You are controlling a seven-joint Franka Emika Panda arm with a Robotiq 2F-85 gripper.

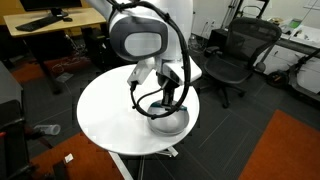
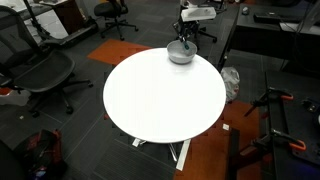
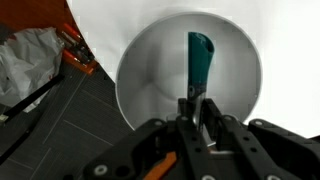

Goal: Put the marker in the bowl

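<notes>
The grey-silver bowl (image 1: 166, 123) sits near the edge of the round white table (image 1: 110, 115); it also shows in an exterior view (image 2: 181, 55) and fills the wrist view (image 3: 150, 70). My gripper (image 1: 171, 100) hangs just above the bowl, also seen in an exterior view (image 2: 186, 38). In the wrist view the gripper (image 3: 199, 108) is shut on the marker (image 3: 199, 58). The marker is teal, and it points out over the inside of the bowl. The marker is small but can be made out in both exterior views.
The bowl stands close to the table's rim, with floor right beyond it. Black office chairs (image 1: 232, 55) (image 2: 40, 75) stand around the table. A white plastic bag (image 3: 30, 60) and orange carpet (image 1: 290, 150) lie on the floor. A desk (image 1: 50, 25) stands behind.
</notes>
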